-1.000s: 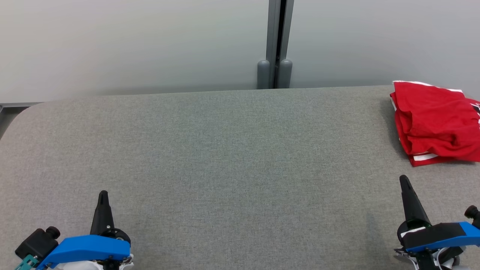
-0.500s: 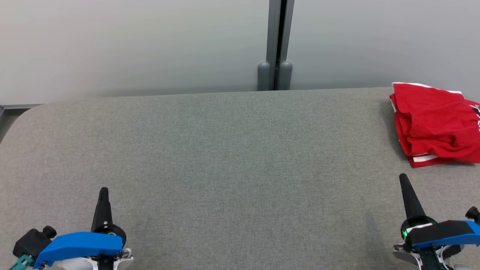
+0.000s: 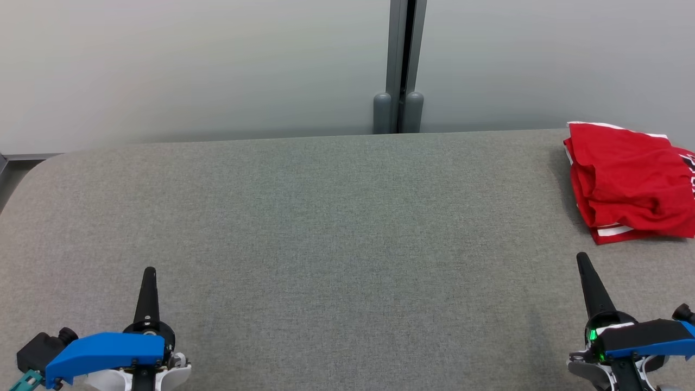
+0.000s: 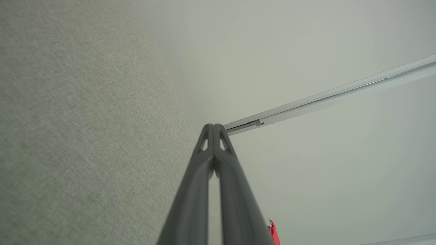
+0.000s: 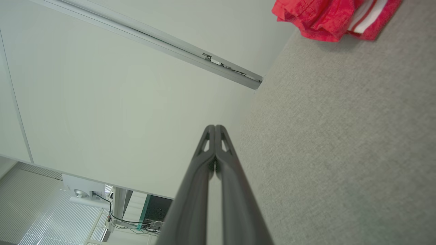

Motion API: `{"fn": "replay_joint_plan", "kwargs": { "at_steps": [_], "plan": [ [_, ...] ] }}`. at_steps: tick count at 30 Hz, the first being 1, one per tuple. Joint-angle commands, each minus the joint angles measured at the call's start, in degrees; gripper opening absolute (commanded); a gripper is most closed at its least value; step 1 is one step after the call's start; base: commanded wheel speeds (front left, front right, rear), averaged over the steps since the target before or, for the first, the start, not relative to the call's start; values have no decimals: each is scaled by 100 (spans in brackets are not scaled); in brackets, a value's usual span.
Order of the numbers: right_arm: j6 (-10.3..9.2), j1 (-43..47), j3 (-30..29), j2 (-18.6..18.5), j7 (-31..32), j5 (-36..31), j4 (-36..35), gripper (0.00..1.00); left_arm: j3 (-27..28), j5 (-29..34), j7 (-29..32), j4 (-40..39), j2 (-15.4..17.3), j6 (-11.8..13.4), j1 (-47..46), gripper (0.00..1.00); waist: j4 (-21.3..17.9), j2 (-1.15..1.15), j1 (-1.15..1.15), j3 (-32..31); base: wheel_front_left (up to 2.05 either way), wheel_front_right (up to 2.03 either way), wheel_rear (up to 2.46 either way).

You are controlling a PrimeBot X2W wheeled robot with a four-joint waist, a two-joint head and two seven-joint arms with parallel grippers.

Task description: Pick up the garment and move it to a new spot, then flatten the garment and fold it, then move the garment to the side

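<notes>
Beyond the right gripper (image 3: 582, 259), the garment (image 3: 630, 184) is red with white stripes. The table (image 3: 326, 228) beneath is woven grey, the wall (image 3: 190, 65) ahead pale grey.

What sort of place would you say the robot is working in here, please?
Probably an office or lab bay set up for folding clothes: a wide table covered in grey fabric, pale partition panels behind it, and a red garment lying at its right end.

left pincer (image 3: 149, 270): closed, empty | right pincer (image 3: 582, 256): closed, empty
</notes>
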Motion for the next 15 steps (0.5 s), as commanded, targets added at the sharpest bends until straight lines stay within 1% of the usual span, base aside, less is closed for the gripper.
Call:
{"fn": "replay_joint_plan", "kwargs": {
  "at_steps": [1, 15],
  "plan": [
    [2, -132, -19, 12, 38, 142, -11, 0, 21, -138, 33, -32, -3, -36, -129, 0, 0, 0, 0, -4, 0, 0, 0],
    [2, -151, -39, 41, 171, 896, 55, 0, 97, -933, 227, -10, -13, -99, -181, 0, 7, 0, 0, -48, 0, 0, 0]
  ]
}}
